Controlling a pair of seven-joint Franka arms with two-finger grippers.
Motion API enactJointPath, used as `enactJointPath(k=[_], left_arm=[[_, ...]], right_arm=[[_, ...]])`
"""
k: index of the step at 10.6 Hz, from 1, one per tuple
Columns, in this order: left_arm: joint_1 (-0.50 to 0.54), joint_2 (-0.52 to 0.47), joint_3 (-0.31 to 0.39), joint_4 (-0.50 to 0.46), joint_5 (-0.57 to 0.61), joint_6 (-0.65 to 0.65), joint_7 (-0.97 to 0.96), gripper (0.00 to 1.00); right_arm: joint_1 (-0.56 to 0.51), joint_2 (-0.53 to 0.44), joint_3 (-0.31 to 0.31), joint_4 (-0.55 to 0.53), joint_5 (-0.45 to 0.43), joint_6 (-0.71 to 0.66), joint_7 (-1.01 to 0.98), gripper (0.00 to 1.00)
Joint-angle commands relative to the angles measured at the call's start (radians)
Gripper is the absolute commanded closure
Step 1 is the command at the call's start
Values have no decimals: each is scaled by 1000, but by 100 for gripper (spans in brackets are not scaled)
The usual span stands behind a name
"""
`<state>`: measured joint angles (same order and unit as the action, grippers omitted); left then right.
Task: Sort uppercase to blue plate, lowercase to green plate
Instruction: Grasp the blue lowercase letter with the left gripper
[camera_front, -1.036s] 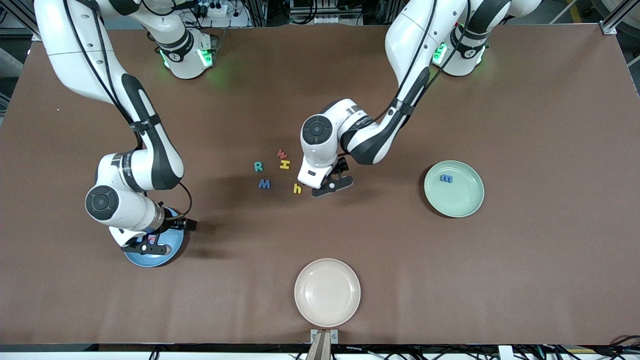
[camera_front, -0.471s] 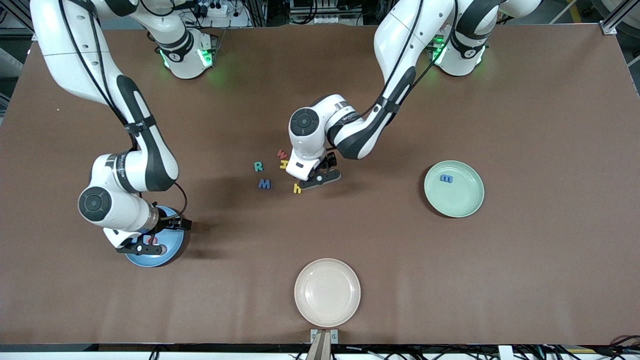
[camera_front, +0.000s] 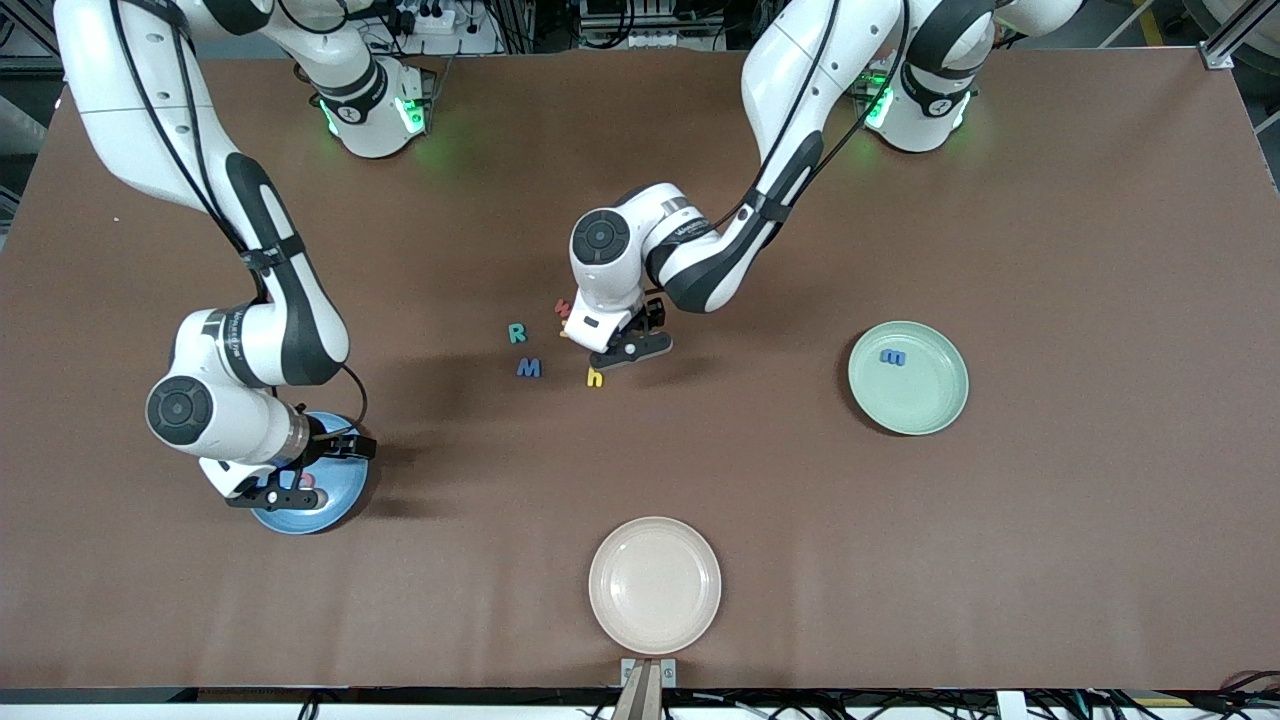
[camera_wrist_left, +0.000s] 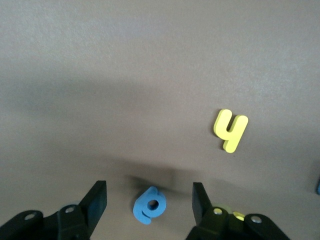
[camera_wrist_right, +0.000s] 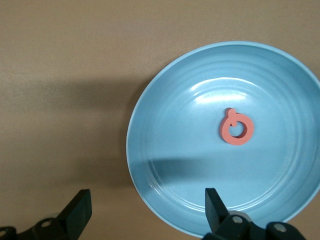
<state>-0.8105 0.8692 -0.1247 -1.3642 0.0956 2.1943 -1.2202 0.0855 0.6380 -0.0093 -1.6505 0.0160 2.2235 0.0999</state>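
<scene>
My left gripper (camera_front: 625, 352) (camera_wrist_left: 149, 187) is open and low over the table, one finger on each side of the blue a/e-like letter (camera_wrist_left: 149, 205). That letter is hidden under the hand in the front view. The yellow h (camera_front: 595, 377) (camera_wrist_left: 230, 130) lies close by. The teal R (camera_front: 517, 333) and blue M (camera_front: 529, 368) lie toward the right arm's end. The red w (camera_front: 562, 306) peeks out beside the wrist, and the yellow H is hidden. My right gripper (camera_front: 270, 497) (camera_wrist_right: 147, 195) is open and empty over the edge of the blue plate (camera_front: 335, 500) (camera_wrist_right: 190, 165), which holds the red Q (camera_wrist_right: 236, 129). The green plate (camera_front: 930, 400) holds the blue m (camera_front: 893, 356).
A beige plate (camera_front: 655, 585) sits near the front edge of the table, nearer the front camera than the letters. Brown table surface lies between the letter group and each plate.
My left gripper has moved from beside the yellow h toward the letter group and now covers the yellow H. My right gripper has drifted slightly toward the right arm's end over the blue plate.
</scene>
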Motion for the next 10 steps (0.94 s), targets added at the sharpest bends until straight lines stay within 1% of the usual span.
enactJointPath(k=[1,3,5,10], left_arm=[[-1,8,-9,2,-14,-2,-4,23],[4,7,-13,-12,-17,-2,19,25],[7,7,-13,-16,-56,-4,56,35],[16,7,-13,-27,-60,-5,70,35]], right_arm=[[-9,5,9,5,-13,-7,-12,0],[-9,5,9,5,-13,-7,-12,0],[-9,5,9,5,-13,-7,-12,0],[-7,5,9,5,-13,-7,-12,0]])
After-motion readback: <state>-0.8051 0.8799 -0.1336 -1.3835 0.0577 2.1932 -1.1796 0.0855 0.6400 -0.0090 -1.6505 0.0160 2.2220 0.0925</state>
